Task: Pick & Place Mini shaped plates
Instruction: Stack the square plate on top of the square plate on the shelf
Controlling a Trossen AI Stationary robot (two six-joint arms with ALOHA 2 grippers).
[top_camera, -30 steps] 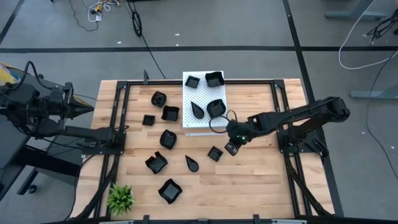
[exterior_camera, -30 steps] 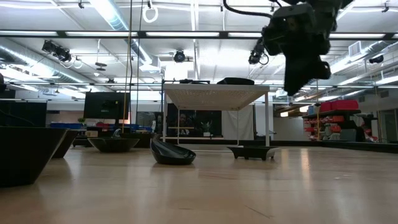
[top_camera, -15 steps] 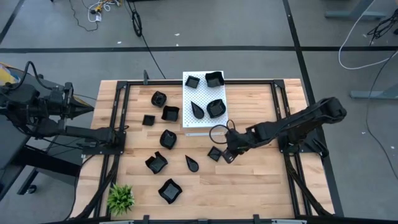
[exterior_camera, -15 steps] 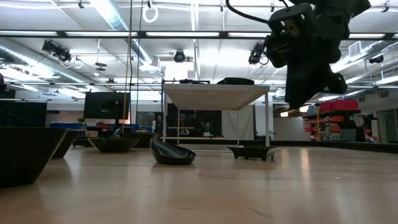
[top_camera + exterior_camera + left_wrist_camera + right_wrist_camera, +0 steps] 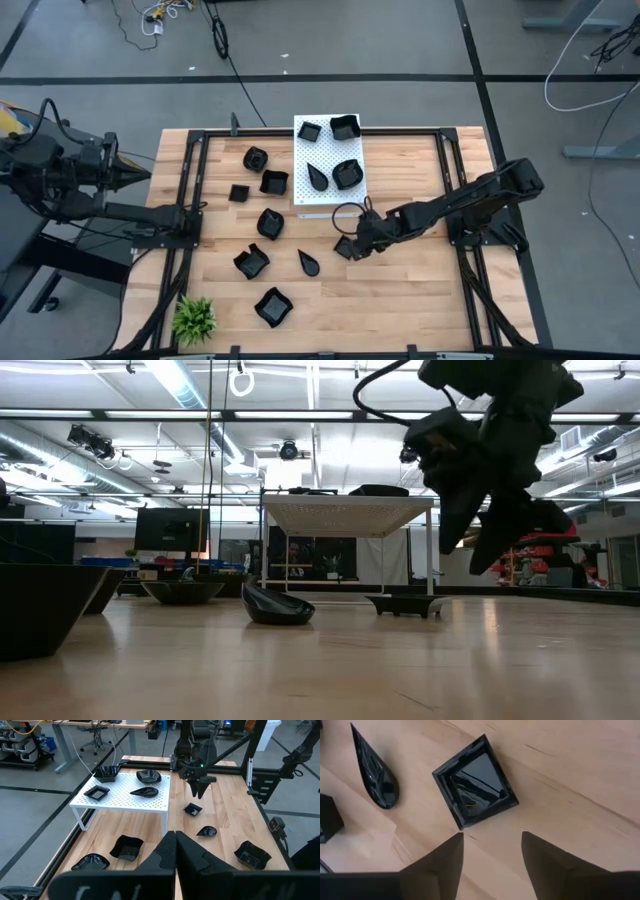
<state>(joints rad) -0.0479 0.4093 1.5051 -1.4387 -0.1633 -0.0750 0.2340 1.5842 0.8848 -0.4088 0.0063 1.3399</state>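
**Square mini plate lay just ahead of the parted right gripper**

The square mini plate [image 5: 476, 781] lay flat on the wooden table [image 5: 400, 290], just in front of the right gripper [image 5: 491, 851], whose two fingers [image 5: 440, 857] were spread apart and held nothing. In the wrist picture the plate sat slightly off the gap between the fingers, not touching either one. From above, the right gripper [image 5: 357, 243] hovered beside that plate [image 5: 343, 246], near the front edge of the white perforated board [image 5: 330, 205]. A teardrop plate [image 5: 374, 771] lay close by on the table, apart from the square one.

Farther off, more black plates were scattered over the wood to the left of the board. The board itself stood raised on legs and carried four plates: a teardrop plate on the board [image 5: 318, 176], a rounded one [image 5: 347, 173], and two squarish ones at its far end [image 5: 309, 130] [image 5: 344, 126].

The left gripper [image 5: 175, 851] waited at the table's left edge, its fingers pressed together. A small green plant [image 5: 194, 318] stood at the near left corner.
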